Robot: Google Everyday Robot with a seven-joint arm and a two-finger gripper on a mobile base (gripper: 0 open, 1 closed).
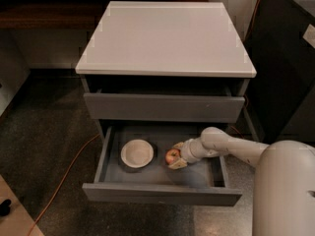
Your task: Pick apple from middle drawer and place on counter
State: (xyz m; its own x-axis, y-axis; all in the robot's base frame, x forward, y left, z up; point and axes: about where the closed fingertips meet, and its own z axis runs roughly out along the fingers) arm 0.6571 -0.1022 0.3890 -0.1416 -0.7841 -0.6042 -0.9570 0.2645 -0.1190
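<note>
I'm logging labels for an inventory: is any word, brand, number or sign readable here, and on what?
No text can be read.
Pale tag on the dark panel at the right edge: too blurred to read.
The counter, middle drawer, bowl, apple and the gripper, which sits at the apple inside that drawer: no markings show.

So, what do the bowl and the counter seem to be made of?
Bowl: probably ceramic or plastic, matte cream, smooth rim. Counter: perhaps laminate or painted board, smooth pale grey with faint sheen. The gripper is in the middle drawer, at the apple.
</note>
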